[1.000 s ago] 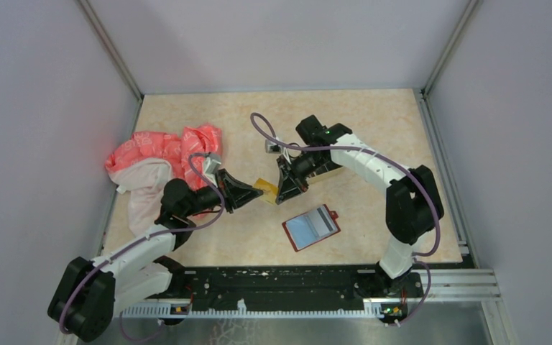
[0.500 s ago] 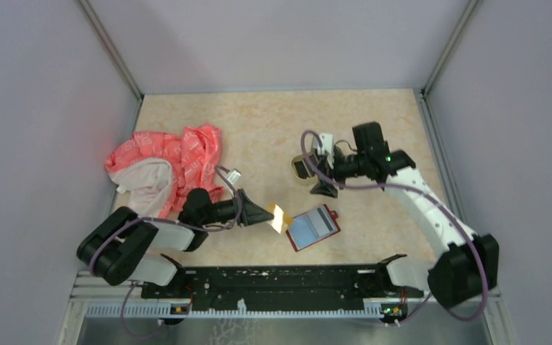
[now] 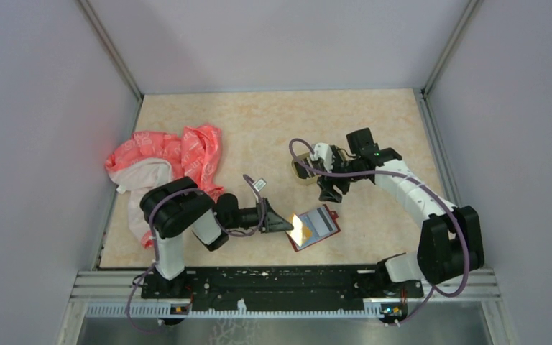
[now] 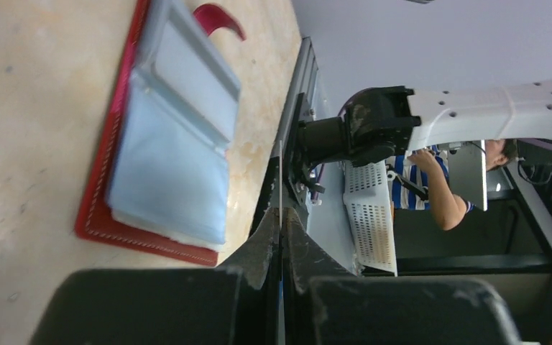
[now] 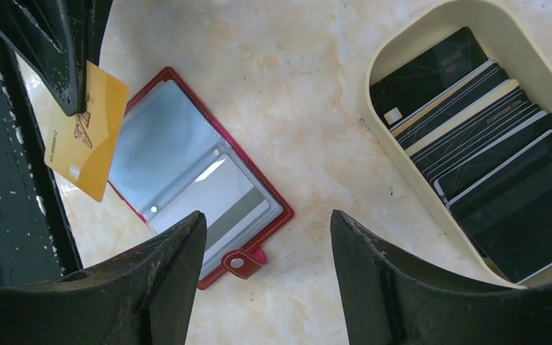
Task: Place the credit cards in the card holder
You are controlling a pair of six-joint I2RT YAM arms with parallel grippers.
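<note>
The left gripper [image 3: 286, 225] pinches the gold card [image 5: 88, 140] by its edge, tilted over the left side of the open red card holder [image 5: 200, 192] as if to slip it into a sleeve, while the right gripper [image 3: 328, 188] hangs unclenched and empty by the tray [image 5: 375, 65] of cards [image 5: 474, 129].

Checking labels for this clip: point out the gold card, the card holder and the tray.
gold card [image 5: 90, 144]: right wrist view, its face
card holder [image 5: 187, 172]: right wrist view, inner sleeve
tray [image 5: 402, 39]: right wrist view, rim

Beige table [image 3: 259, 122]: card holder [image 3: 321, 223], tray [image 5: 406, 44], pink cloth [image 3: 165, 154]
</note>
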